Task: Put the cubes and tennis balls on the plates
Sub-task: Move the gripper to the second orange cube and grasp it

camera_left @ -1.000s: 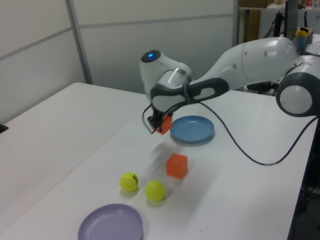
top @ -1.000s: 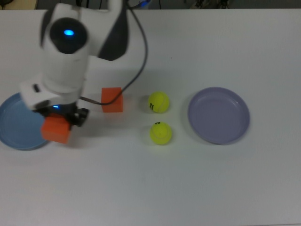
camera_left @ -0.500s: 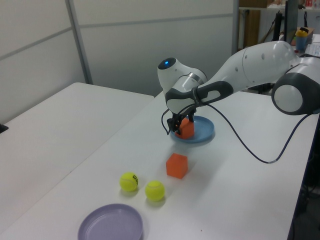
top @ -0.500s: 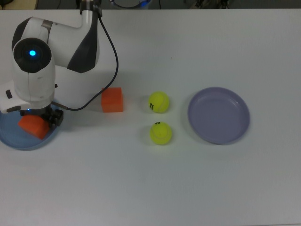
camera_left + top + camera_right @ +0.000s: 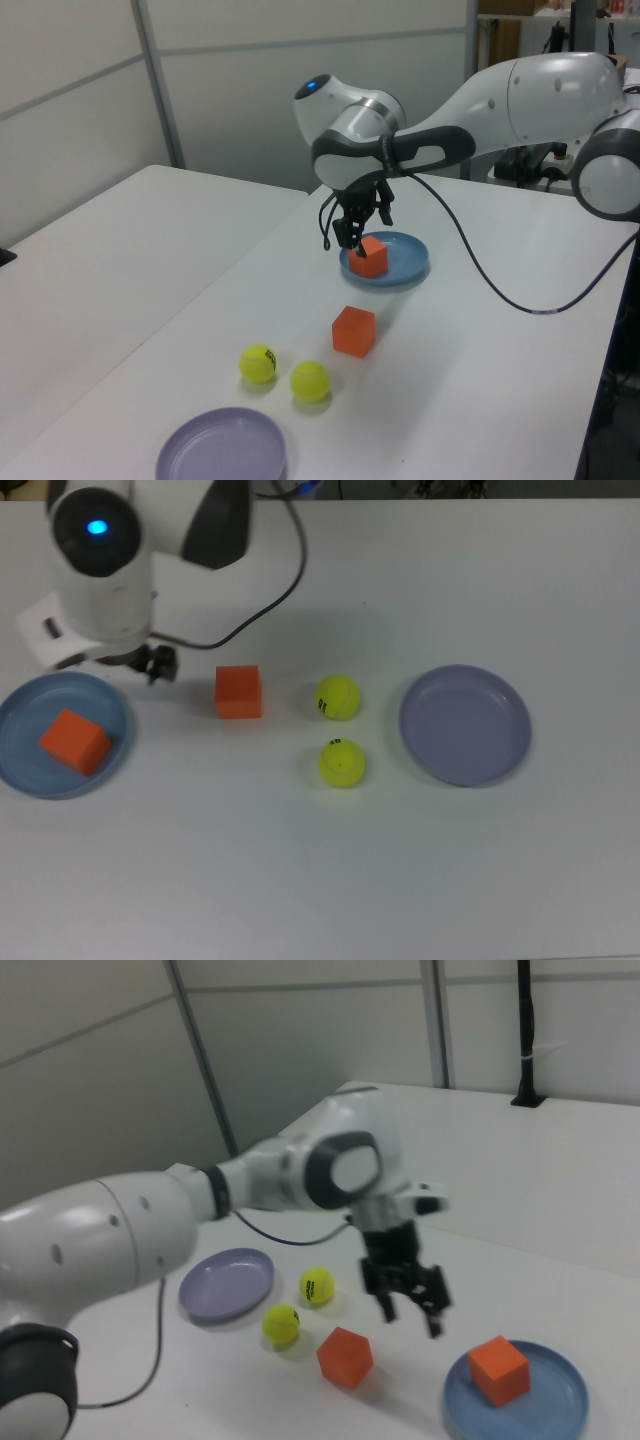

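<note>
Carried cube [image 5: 75, 741] now released, resting alone inside the blue plate [image 5: 20, 770], apart from the end effector [image 5: 408, 1301]. End effector emptied, fingers spread, lifted clear of the plate and pulled back toward the top view's upper edge, now above bare table [image 5: 300, 870] between the plate and the second cube [image 5: 238, 691].
</note>
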`<state>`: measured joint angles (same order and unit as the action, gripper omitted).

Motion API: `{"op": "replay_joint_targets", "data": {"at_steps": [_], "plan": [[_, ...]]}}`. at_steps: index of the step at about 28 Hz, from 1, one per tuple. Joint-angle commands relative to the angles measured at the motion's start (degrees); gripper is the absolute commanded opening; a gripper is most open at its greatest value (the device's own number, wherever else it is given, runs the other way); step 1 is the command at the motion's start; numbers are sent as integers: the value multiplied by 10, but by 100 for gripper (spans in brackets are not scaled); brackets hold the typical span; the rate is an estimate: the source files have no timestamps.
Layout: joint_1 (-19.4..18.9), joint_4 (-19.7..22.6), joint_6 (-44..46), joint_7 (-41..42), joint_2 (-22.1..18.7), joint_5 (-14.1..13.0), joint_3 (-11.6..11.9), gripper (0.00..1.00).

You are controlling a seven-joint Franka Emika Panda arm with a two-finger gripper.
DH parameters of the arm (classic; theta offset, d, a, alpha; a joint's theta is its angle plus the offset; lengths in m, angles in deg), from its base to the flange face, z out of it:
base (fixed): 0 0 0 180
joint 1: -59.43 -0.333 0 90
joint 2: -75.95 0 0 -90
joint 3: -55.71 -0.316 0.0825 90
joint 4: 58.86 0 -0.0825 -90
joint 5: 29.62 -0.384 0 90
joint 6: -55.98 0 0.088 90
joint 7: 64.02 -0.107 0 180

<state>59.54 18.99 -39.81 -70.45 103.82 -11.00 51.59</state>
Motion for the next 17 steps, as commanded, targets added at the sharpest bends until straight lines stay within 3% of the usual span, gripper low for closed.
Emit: {"op": "replay_joint_targets", "data": {"at_steps": [1, 7, 17], "plan": [[-55, 19, 68, 12, -15, -6, 6, 100], [-110, 38, 96, -7, 2, -7, 6, 100], [-122, 41, 28, -44, 73, 11, 7, 100]]}}
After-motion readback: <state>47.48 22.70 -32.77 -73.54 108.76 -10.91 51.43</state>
